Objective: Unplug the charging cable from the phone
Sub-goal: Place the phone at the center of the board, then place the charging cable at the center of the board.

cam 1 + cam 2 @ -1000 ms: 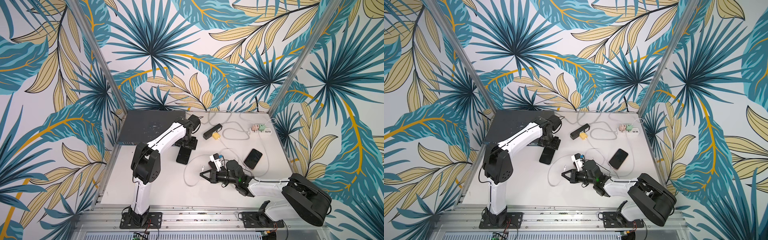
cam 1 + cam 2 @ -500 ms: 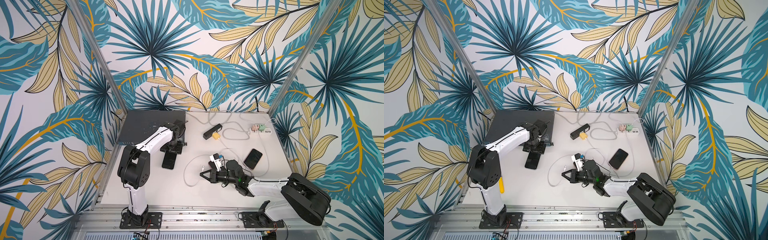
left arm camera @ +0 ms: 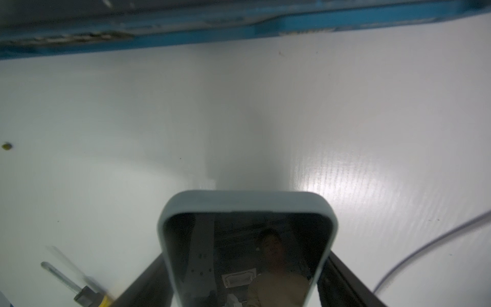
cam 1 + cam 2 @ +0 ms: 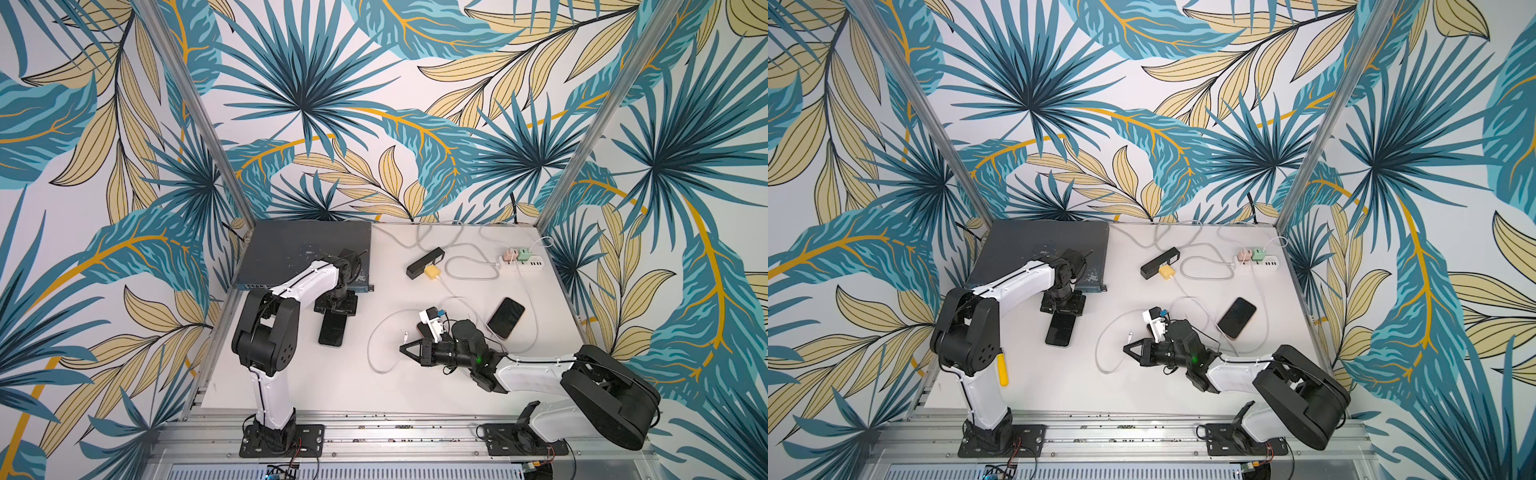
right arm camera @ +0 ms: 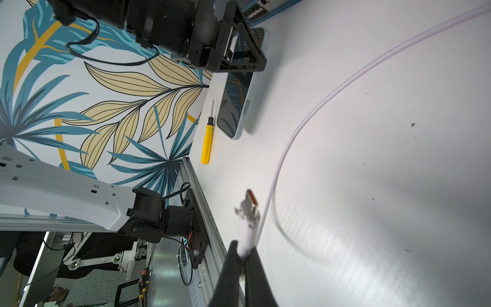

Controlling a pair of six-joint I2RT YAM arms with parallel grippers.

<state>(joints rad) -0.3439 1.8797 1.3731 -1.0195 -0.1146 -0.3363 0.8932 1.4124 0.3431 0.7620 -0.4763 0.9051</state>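
Left gripper (image 4: 335,311) grasped phone (image 4: 332,330); right gripper (image 5: 243,249) clenched unplugged charging cable plug (image 5: 245,226), best lowered gently, clear of phone.

Our right hand (image 5: 243,253) pinches the white charging cable (image 5: 244,234), plug bare; the grey-cased black phone (image 3: 247,255) lies flat in our left hand (image 3: 245,289).

Phone (image 3: 245,252) glass glossy (mirror-like); table (image 3: 239,119) ribbed plastic.

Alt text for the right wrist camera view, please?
The right gripper pinches a white charging cable's plug, metal tip bare, above a white table. Beyond, the left gripper clamps a dark-screened, pale-blue-cased phone beside a yellow-handled screwdriver.
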